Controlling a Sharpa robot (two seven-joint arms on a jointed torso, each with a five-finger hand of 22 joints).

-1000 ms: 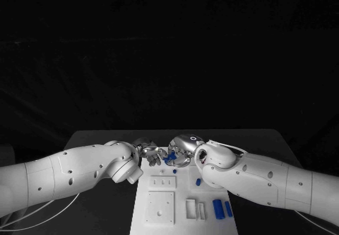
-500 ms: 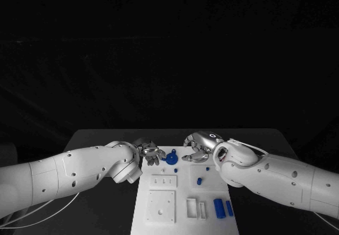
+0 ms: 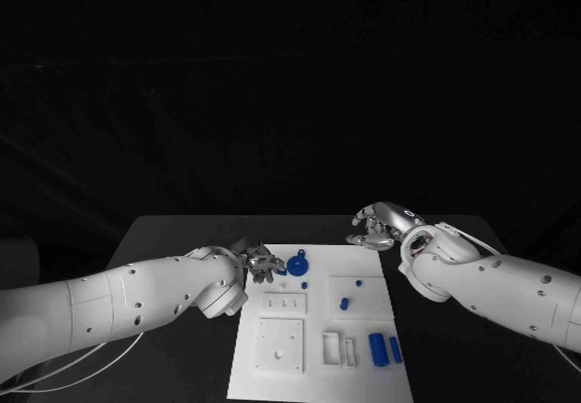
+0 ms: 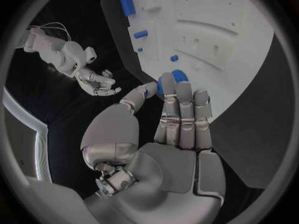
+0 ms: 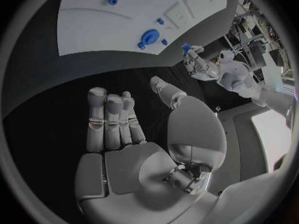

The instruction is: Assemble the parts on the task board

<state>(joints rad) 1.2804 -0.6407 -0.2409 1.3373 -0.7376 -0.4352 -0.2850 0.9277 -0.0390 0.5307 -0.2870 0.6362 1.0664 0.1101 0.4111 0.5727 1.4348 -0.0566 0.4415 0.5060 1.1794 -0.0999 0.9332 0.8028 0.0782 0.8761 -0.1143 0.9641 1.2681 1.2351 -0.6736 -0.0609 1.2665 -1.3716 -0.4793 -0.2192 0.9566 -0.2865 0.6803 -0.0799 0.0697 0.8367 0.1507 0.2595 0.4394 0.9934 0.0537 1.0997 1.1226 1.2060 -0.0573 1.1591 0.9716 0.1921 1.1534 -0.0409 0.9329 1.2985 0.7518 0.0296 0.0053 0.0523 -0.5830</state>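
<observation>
Two arms low, right robot hand point(image 3: 383, 227) raised, fingers apart

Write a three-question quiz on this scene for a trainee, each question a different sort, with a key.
1. True or false: the right hand holds a blue part.
2. Which hand is at the round blue part on the task board? A. left B. right
3. Fill in: the right hand is over the black ____.

Key: 1. false, its fingers hold nothing. 2. A, the left hand. 3. table.
</observation>
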